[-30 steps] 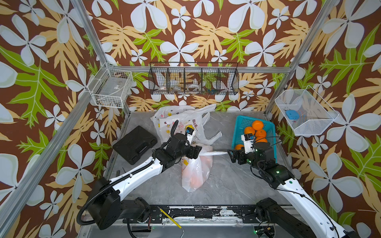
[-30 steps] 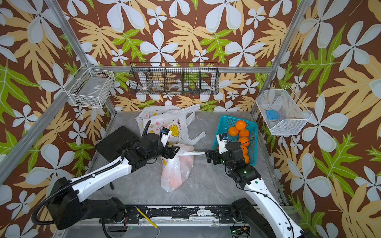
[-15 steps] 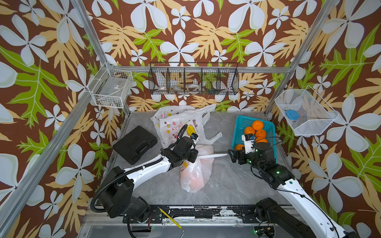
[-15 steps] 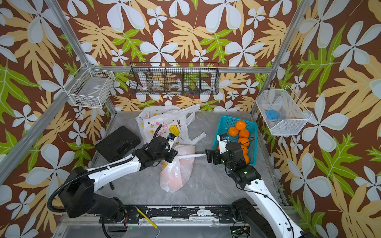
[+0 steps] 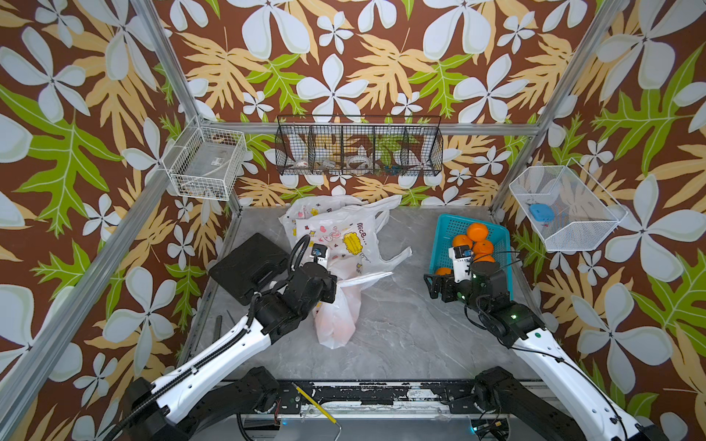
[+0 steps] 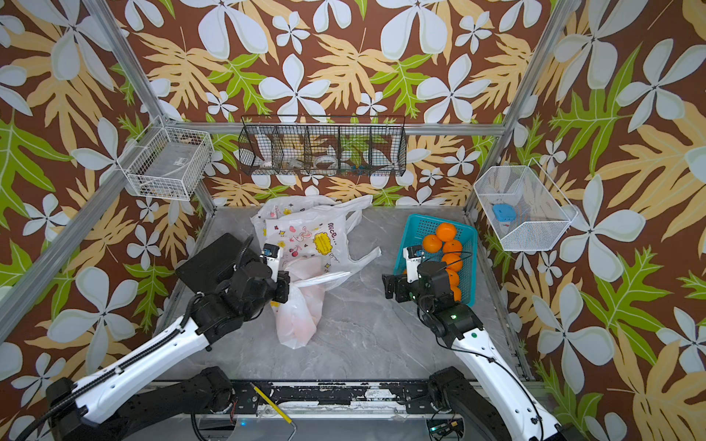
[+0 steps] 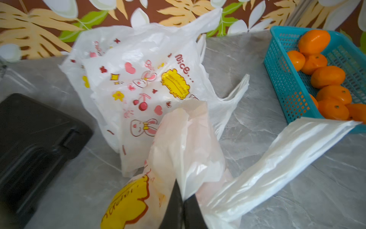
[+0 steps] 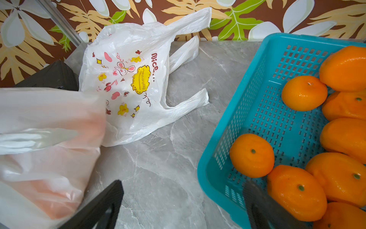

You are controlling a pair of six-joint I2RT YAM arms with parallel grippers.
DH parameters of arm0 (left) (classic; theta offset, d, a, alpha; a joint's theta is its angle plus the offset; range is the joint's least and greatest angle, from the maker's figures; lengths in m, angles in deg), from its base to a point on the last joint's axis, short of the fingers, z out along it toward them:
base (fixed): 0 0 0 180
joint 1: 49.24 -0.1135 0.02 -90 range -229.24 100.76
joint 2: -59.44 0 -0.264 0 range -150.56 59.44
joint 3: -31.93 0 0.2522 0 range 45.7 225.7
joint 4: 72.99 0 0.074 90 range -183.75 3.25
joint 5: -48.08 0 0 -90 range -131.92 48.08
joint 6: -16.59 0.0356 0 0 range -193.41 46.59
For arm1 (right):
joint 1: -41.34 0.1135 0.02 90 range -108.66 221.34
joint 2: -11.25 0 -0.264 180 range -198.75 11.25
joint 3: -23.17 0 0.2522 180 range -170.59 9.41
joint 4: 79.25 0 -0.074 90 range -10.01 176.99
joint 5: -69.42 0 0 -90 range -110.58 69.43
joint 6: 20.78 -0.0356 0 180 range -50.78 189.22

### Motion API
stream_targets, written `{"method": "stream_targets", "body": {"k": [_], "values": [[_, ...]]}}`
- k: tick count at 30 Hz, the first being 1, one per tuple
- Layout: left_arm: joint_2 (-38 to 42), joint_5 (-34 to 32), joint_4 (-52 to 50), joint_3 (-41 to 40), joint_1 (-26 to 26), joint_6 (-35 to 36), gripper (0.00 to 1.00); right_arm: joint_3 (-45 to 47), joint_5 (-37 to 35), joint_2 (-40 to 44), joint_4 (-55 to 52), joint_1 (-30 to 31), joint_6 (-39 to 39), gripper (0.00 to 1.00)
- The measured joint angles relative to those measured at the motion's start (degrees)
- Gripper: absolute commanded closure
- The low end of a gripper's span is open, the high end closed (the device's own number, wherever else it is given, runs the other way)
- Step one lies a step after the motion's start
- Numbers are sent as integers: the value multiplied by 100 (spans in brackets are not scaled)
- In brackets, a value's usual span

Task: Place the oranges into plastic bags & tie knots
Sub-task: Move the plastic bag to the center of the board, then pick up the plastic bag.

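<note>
Workspace with two arms over a grey marbled table (image 5: 401, 343). At centre lies the filled bag (image 5: 338, 320), a translucent white sack with an orange tint showing through its film (fruit count not discernible). The left gripper (image 7: 181, 190) is clenched on a fold of plastic at this bag's mouth, its fingers pressed together with the film rising between them. One handle strip (image 7: 277, 164) stretches free from the mouth toward the teal basket (image 5: 445, 229), its end unheld. The right gripper (image 8: 182, 186) hangs beside the basket's near corner, jaws spread wide with nothing between them, apart from the strip's end in both top views. Loose oranges (image 8: 304, 93) are heaped in the basket at the table's right side. Behind the filled bag, printed bags (image 5: 336, 225) lie crumpled against the back wall. A black case (image 5: 248, 267) sits to their left.
</note>
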State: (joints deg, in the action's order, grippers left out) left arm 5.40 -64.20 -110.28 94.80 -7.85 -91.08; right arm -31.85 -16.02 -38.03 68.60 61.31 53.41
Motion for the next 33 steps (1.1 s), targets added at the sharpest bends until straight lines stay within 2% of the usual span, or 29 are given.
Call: {"method": "stream_targets", "body": {"k": [2,7,12,14,15,16,18,19,22,26,29,33], "values": [[354,-275,-278,2,-208,-46,100,0,20,-111,44,0,-2,4],[1032,-570,-673,-85,-1419,31,100,-59,289,-505,168,0,-31,5],[918,-398,-660,-339,-2605,350,100,-179,533,-857,361,2,-70,5],[789,-254,-619,-459,-2959,466,77,-199,592,-942,380,2,-70,4],[748,-223,-616,-503,-3084,503,60,-201,608,-968,380,2,-70,4],[713,-197,-603,-518,-3143,581,48,-201,616,-984,378,2,-70,4],[669,-57,-570,-457,-3165,581,33,-203,616,-988,380,0,-70,4],[669,13,-568,-365,-3178,599,29,-208,614,-986,378,0,-70,4],[671,269,-485,92,-3202,595,25,-293,599,-977,358,-2,-68,4],[398,1091,-227,839,-3139,507,24,-409,542,-944,345,-4,-63,4],[-201,1475,96,1298,-2511,380,24,-417,437,-938,339,-2,-66,4],[-1484,1641,450,1884,-1672,229,23,-363,402,-890,396,-2,-175,4]]}}
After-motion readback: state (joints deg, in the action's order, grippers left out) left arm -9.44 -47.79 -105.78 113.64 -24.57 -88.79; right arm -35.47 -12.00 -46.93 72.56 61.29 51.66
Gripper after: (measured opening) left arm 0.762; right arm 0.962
